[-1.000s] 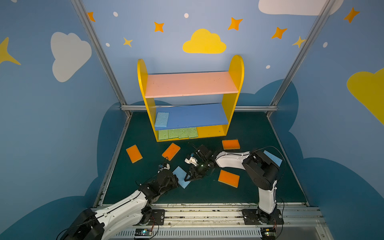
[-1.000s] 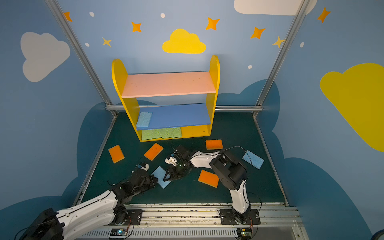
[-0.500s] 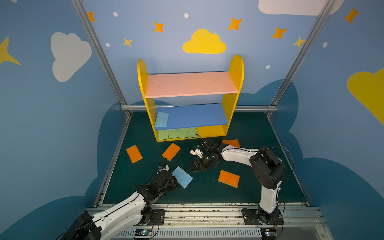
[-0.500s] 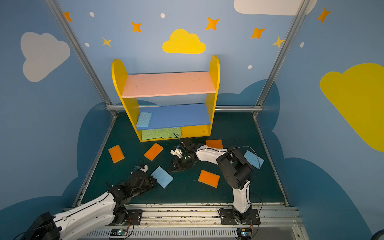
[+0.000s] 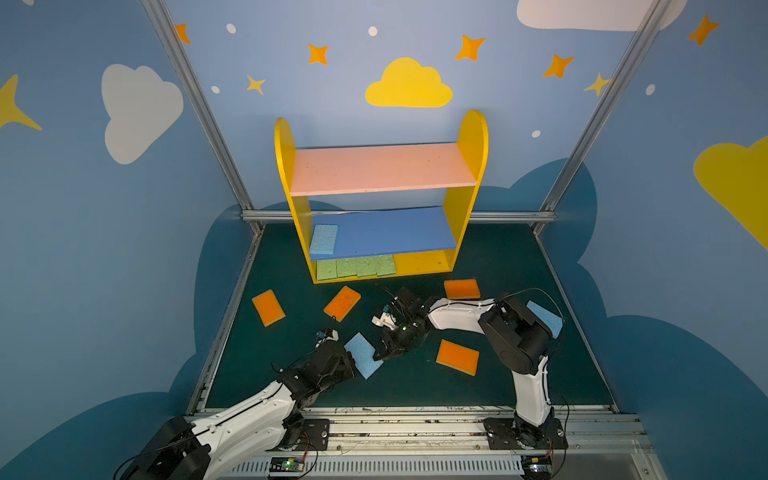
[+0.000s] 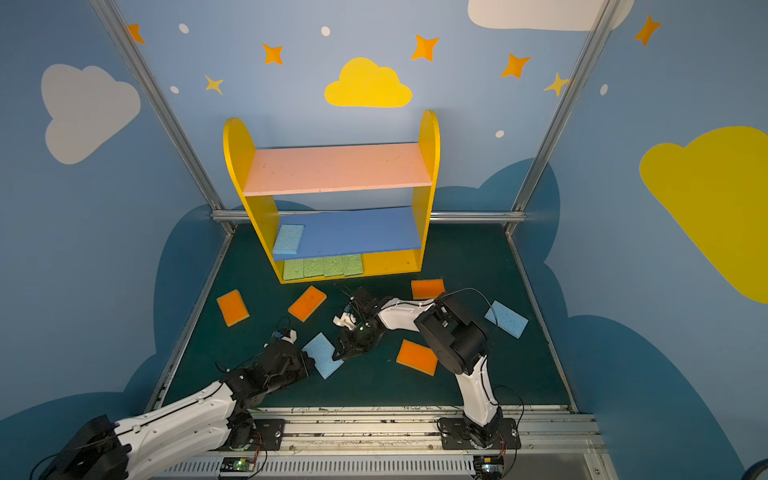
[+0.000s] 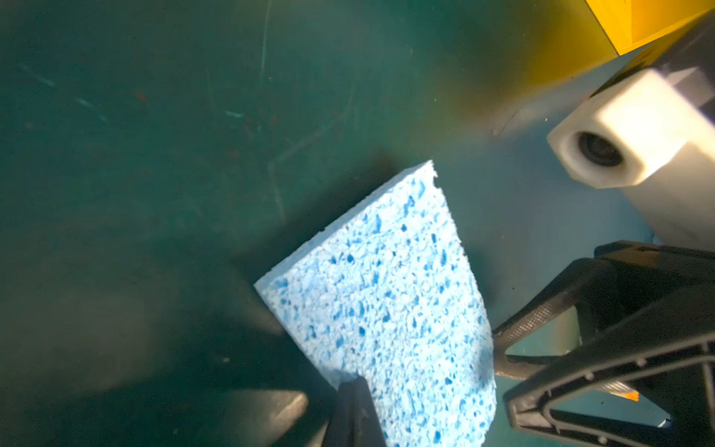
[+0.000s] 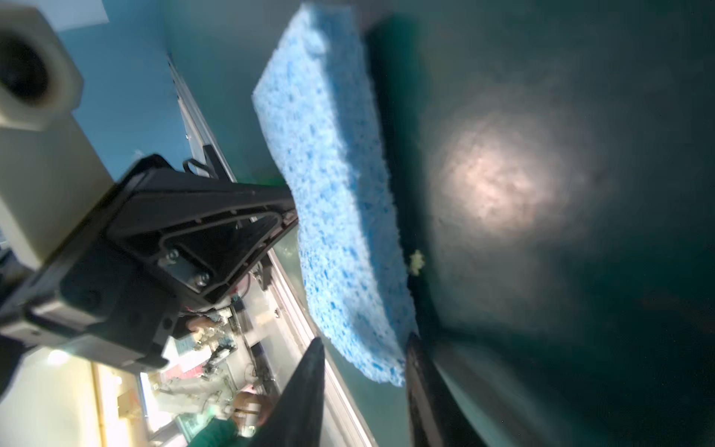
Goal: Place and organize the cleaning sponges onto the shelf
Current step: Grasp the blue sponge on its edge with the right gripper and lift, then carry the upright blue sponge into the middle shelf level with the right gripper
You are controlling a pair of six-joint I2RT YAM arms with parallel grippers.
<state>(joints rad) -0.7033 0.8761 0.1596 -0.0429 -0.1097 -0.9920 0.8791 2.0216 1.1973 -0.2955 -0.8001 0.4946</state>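
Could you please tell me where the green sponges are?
In both top views, the green sponges lie side by side on the shelf's bottom board, left end.

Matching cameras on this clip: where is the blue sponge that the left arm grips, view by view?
In a top view: blue sponge low, left of centre.
In a top view: blue sponge low, further left.
Left wrist: blue sponge fills the middle, close up.
Right wrist: blue sponge mid-frame, against the mat.
Shared landmark: green mat.
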